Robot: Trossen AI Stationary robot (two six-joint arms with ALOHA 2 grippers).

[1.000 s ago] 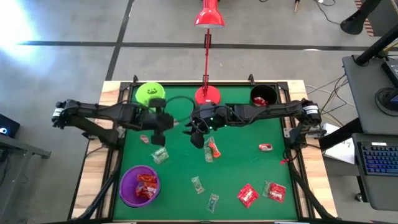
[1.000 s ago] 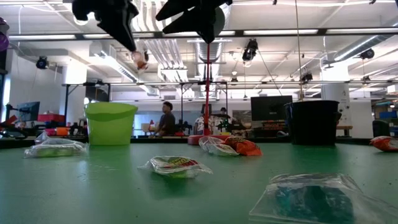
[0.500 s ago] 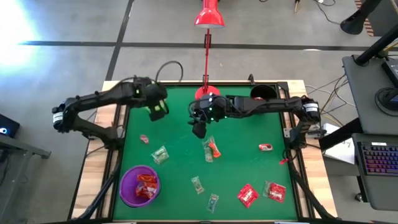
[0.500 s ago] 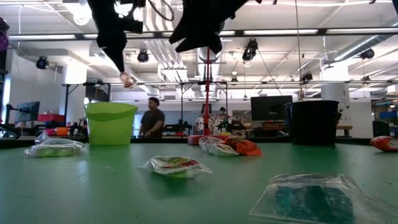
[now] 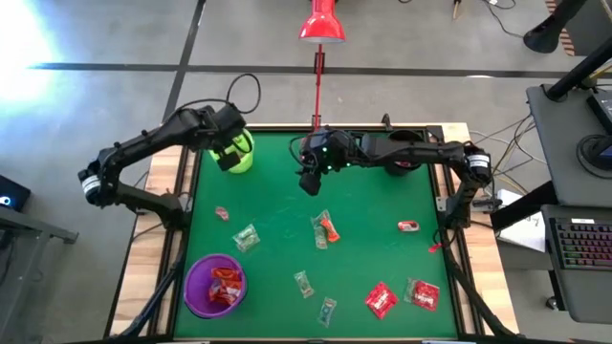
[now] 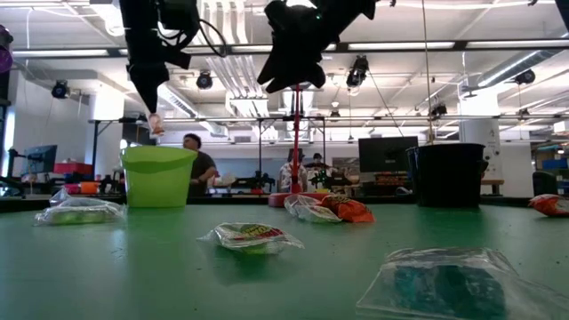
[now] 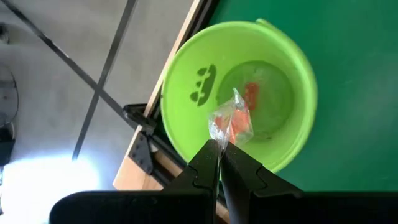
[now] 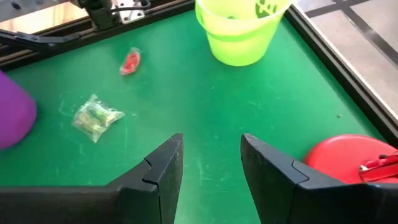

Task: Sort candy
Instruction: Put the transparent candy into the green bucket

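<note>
My left gripper [image 5: 230, 151] hangs over the lime-green cup [image 5: 239, 158] at the table's far left, shut on a small candy [image 7: 234, 122] in a clear wrapper with an orange middle. In the low view that candy [image 6: 156, 124] hangs just above the cup's rim [image 6: 158, 151]. Another orange sweet [image 7: 251, 94] lies on the cup's bottom. My right gripper [image 5: 308, 182] floats open and empty above the far middle of the table, near the red lamp's base [image 5: 319, 145]. Several candies lie flat on the green mat, among them a greenish one [image 5: 247, 238] and an orange one [image 5: 326, 227]. My left gripper pinches the candy's clear wrapper by one edge [image 7: 220, 138] between its two fingertips. The fingers come from above, slanting down. The candy sticks out past the tips, clear of everything, over the cup's mouth.
A purple cup [image 5: 215, 284] holding red candy stands near left. A black cup [image 5: 405, 148] stands far right, partly under my right arm. Red candies [image 5: 381, 299] [image 5: 422, 294] lie near right, a small red one [image 5: 222, 213] at the left. People move in the room behind.
My left gripper has swung with the candy from above the mat's left middle toward the far left corner and now hangs over the lime-green cup. My right gripper, still open, has drawn back toward the far edge.
</note>
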